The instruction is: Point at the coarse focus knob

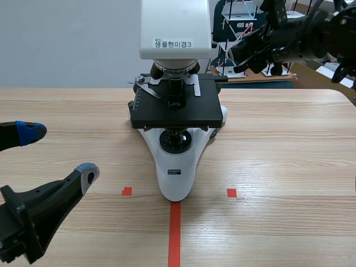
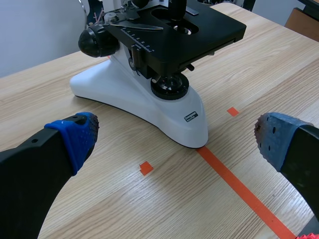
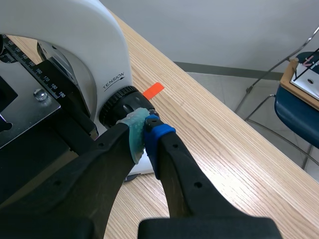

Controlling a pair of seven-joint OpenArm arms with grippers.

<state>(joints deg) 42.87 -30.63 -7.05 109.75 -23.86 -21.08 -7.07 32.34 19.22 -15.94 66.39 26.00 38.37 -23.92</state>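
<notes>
Black knob, on the microscope's 2 o'clock flank, sits just ahead of the right gripper, seemingly touching it. Its jaws are pressed together, empty, to form one pointer. At 8 o'clock the left gripper hangs with jaws wide, probably to stay clear.
</notes>
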